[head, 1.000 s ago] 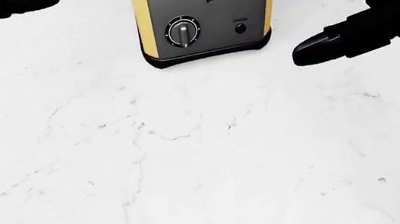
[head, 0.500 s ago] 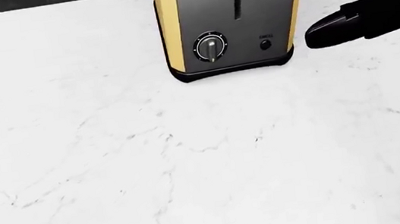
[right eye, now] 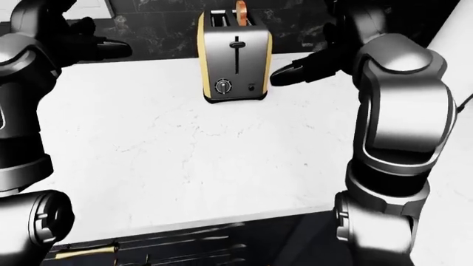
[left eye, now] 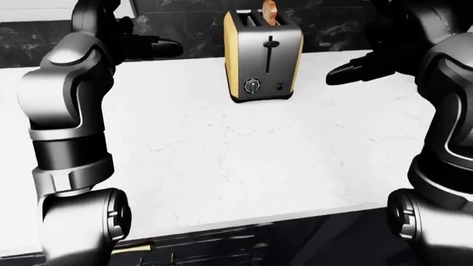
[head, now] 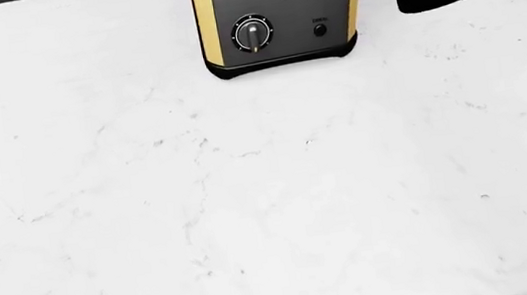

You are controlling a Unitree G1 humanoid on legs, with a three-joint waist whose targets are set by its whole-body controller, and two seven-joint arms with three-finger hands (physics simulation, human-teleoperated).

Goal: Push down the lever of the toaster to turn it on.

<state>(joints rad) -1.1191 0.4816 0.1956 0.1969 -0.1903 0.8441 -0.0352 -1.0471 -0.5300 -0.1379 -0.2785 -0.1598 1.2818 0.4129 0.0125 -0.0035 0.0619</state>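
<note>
The toaster (left eye: 264, 61), steel with yellow sides, stands upright near the top edge of the white marble counter (left eye: 222, 149). Its black lever (left eye: 270, 41) sits at the top of the vertical slot, above a dial (head: 251, 33) and a small button (head: 320, 30). A slice of bread (right eye: 241, 10) sticks out of the top. My right hand (left eye: 344, 72) hovers to the right of the toaster at about mid height, fingers stretched toward it, apart from it and holding nothing. My left hand (left eye: 159, 49) hangs open, well to the left of the toaster.
A dark marbled backsplash (left eye: 184, 22) rises behind the toaster. The counter's near edge (left eye: 244, 221) runs across the bottom of the eye views, with dark cabinetry below. My own elbows and forearms (right eye: 399, 111) frame both sides.
The head camera shifted, so the toaster slid right, then back up and left in the picture. My right hand has risen beside the toaster, from base level to about dial height.
</note>
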